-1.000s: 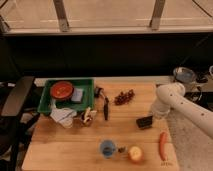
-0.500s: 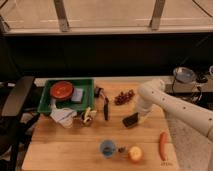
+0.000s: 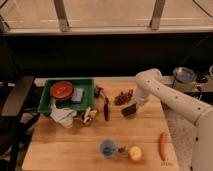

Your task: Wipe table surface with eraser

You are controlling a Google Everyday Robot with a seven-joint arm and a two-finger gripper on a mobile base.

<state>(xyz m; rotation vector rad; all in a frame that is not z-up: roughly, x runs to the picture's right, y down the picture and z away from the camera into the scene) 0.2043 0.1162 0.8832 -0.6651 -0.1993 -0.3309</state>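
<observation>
Black eraser [image 3: 129,110], small flat block: held tilted over the light wooden bench [image 3: 70,142], just on the near side of the red grapes [image 3: 123,96]. Claw [image 3: 133,104] of the white arm: right at the eraser's right end; it pinches the block. Black-handled utensil [image 3: 106,109]: near the grapes, towards the bench's middle.
</observation>
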